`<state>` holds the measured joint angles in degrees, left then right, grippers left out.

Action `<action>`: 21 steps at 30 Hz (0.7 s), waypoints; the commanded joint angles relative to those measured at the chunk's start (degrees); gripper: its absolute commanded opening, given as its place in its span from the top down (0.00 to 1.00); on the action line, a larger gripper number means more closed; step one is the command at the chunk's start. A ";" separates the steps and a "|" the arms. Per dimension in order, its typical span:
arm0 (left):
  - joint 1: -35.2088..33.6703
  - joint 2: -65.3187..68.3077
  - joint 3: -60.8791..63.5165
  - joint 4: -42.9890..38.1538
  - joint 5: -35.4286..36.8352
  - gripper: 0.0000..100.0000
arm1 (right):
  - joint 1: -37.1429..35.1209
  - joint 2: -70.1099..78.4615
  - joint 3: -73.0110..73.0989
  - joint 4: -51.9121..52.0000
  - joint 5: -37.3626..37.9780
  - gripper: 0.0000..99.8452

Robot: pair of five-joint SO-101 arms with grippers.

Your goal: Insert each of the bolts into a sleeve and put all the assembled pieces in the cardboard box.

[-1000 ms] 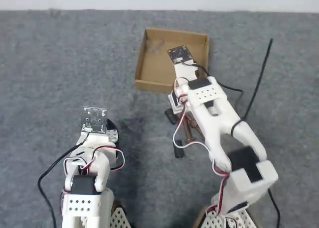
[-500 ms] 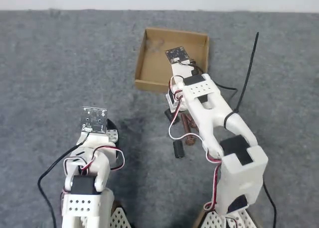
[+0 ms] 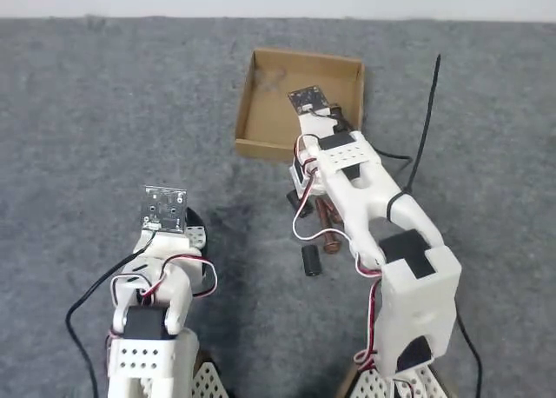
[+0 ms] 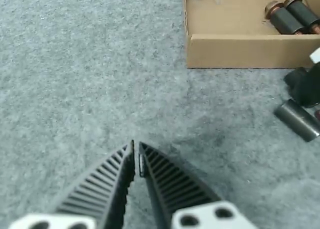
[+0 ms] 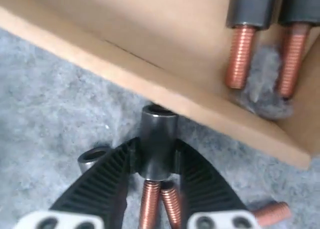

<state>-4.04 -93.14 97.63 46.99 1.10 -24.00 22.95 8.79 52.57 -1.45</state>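
My right gripper [image 5: 156,154] is closing on a dark sleeve [image 5: 159,136], just outside the near wall of the cardboard box [image 5: 150,84]. A copper bolt thread [image 5: 149,205] shows right behind the sleeve between the fingers; I cannot tell if it sits inside. Two assembled pieces [image 5: 247,24] lie in the box, also seen from the left wrist [image 4: 290,14]. In the high view the right arm [image 3: 347,163] stretches to the box [image 3: 269,111]. My left gripper [image 4: 136,150] is shut on nothing, low over bare carpet.
A loose sleeve [image 3: 311,261] and loose bolts [image 3: 330,228] lie on the grey carpet beside the right arm. Another sleeve [image 4: 297,120] rests near the box front. A second bolt [image 5: 172,205] and a third [image 5: 270,211] lie under the right gripper.
The right arm has come down to the sleeve, and its gripper is closing on it. The left arm has stayed still.
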 commanded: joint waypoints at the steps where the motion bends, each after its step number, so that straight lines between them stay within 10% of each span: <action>1: 0.00 -0.53 -0.66 -1.58 -0.44 0.99 | 0.31 -0.92 -2.37 -0.48 -0.18 0.99; 21: -0.09 -0.53 -0.66 -1.58 -0.44 0.99 | 13.58 -37.85 19.08 19.38 3.43 0.99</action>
<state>-4.04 -93.14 97.63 46.99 1.10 -13.63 -6.86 23.30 73.41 -1.36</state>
